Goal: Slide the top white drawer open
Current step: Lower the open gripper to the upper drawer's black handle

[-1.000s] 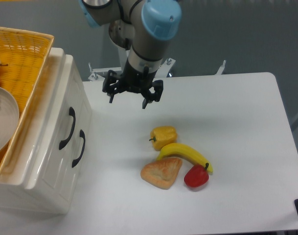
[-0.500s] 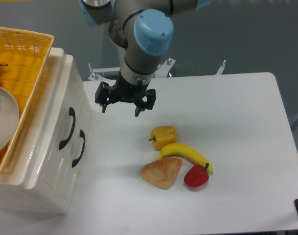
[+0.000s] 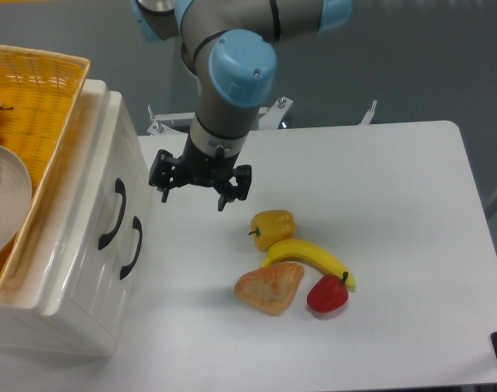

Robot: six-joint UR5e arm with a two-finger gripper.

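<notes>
The white cabinet stands at the left of the table, its front facing right. The top white drawer [image 3: 124, 163] sits flush in the cabinet, with its curved black handle [image 3: 113, 214] showing. The lower drawer's handle [image 3: 132, 247] is just beside it. My gripper [image 3: 193, 198] hangs open above the table, a short way right of the drawer front and level with the upper handle, fingers pointing down. It holds nothing and touches nothing.
A yellow wicker basket [image 3: 56, 98] holding a white plate [image 3: 3, 204] rests on the cabinet top. On the table to the right of the gripper lie a yellow pepper [image 3: 273, 227], a banana [image 3: 309, 259], a bread slice [image 3: 269, 287] and a red pepper [image 3: 327, 295].
The gripper has moved left and down toward the cabinet front, still open. Drawers and food have not moved.
</notes>
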